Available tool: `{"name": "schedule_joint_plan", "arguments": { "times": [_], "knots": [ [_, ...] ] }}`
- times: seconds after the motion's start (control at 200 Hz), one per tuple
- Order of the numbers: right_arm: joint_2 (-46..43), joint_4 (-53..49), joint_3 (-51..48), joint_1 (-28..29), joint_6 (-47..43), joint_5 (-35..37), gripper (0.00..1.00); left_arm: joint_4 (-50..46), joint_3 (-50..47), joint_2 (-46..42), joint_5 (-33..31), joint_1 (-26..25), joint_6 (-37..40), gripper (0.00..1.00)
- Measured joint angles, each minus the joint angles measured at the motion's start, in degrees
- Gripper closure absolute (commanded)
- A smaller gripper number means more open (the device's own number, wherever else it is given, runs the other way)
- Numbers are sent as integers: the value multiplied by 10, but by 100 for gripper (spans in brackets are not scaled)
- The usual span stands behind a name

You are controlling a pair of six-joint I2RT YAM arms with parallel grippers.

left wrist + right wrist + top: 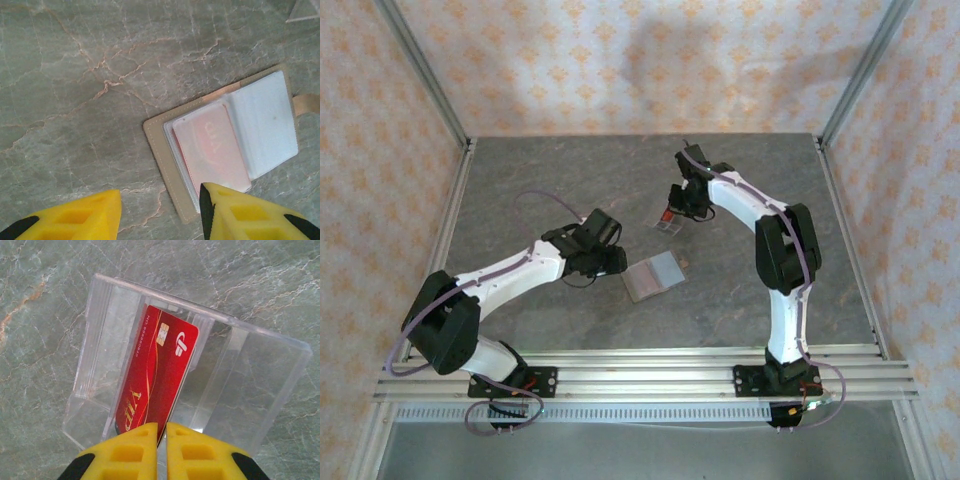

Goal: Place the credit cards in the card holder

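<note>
Right wrist view has one red card (pixel 157 375) standing on edge in a slot of the clear rack (pixel 250 370), which keeps its near edge raised and easy to grip. The right gripper (pixel 161 432) is pinched together on that edge, presumably to draw it out. Nearer and to the left, the card holder (pixel 160 145) lies opened flat on the table (pixel 75 75), a second card (pixel 212 147) showing through its sleeve. The left gripper (pixel 160 192) hovers at its left side with fingers apart, likely to steady it.

Clear rack (pixel 240 370) walls flank the red card (pixel 160 370); bare table (pixel 75 75) lies beside the wallet (pixel 160 150).
</note>
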Motion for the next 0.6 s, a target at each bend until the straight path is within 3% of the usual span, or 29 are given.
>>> {"name": "schedule_joint_plan", "arguments": {
  "times": [0.3,0.595],
  "knots": [
    [-4,-5,-2,9,-27,10,100,0,1,8,0,3,0,54],
    [-36,-34,-40,17,-70,-21,100,-2,7,17,0,13,0,54]
  ]
}}
